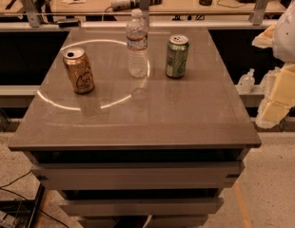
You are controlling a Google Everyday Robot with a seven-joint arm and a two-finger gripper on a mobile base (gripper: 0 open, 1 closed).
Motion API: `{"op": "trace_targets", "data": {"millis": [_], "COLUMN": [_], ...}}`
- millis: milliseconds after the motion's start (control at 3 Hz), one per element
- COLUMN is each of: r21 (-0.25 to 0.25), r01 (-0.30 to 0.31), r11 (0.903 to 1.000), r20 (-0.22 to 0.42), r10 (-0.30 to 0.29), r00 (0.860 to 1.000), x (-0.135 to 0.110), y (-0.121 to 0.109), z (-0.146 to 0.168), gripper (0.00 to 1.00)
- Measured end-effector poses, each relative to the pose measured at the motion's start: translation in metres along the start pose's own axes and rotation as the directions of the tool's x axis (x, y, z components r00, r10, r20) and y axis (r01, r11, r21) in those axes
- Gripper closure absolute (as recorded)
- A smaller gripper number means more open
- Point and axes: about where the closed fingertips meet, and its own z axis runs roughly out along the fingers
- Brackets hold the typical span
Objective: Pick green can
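grey table (138, 122): three items upright on back half. gripper (279, 96): pale, at right edge, off table, well apart from target; open or closed cannot be told. water bottle (137, 44): centre back. green can (177, 56): just right of bottle, not touching; judged light, thin-walled, dentable, smooth; grasp mid-body across sides. orange can (78, 71): far left.
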Motion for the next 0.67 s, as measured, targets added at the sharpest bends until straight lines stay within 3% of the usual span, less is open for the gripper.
{"op": "trace_targets", "data": {"millis": [333, 667], "r21": [0.000, 0.019], "r01": [0.000, -0.038], "r11": [1.0000, 0.9991], "r20": [0.000, 0.016], "r10": [0.000, 0.038], "r00": [1.000, 0.999], "x": [0.0000, 0.0001], "y": [0.0000, -0.0041], "z": [0.0000, -0.0010], "gripper": [0.00, 0.00]}}
